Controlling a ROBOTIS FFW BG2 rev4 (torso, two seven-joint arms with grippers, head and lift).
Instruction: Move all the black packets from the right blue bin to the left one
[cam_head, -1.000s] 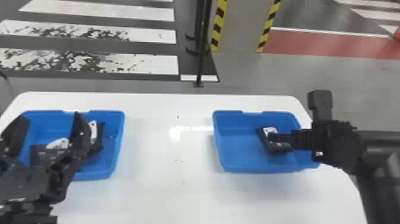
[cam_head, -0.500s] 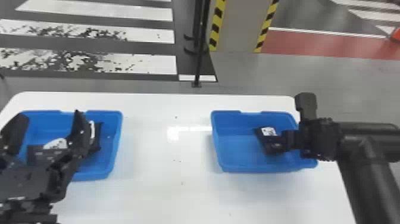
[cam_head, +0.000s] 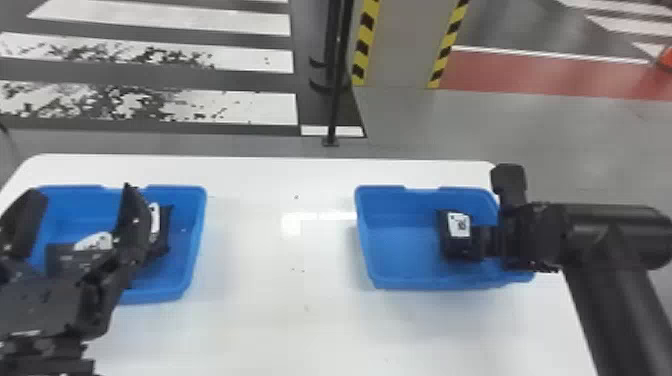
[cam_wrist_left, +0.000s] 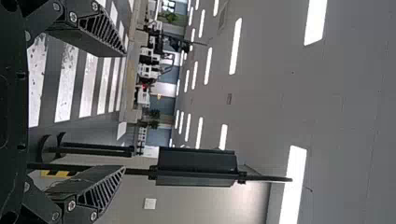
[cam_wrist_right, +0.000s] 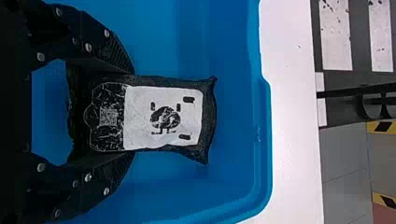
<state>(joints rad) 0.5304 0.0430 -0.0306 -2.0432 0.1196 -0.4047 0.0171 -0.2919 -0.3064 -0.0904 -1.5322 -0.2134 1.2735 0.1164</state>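
Observation:
In the right blue bin (cam_head: 402, 255), my right gripper (cam_head: 492, 242) is closing around a black packet (cam_head: 458, 226) with a white label. In the right wrist view, the fingers of the right gripper (cam_wrist_right: 133, 113) are at both long sides of the packet (cam_wrist_right: 163, 116), its label facing the camera. My left gripper (cam_head: 80, 215) is above the left blue bin (cam_head: 197, 240), fingers wide apart. Black packets with white labels (cam_head: 162, 230) lie in that bin, partly hidden by the gripper. The left gripper (cam_wrist_left: 125, 111) shows spread and empty in the left wrist view.
Both bins stand on a white table (cam_head: 280, 260), with a broad stretch of tabletop between them. Behind the table are a thin black pole (cam_head: 337, 90) and a column with yellow-black striped edges (cam_head: 400, 45).
The right arm has moved down into its bin, and the packet at its fingers now stands straighter than before. The left arm looks still.

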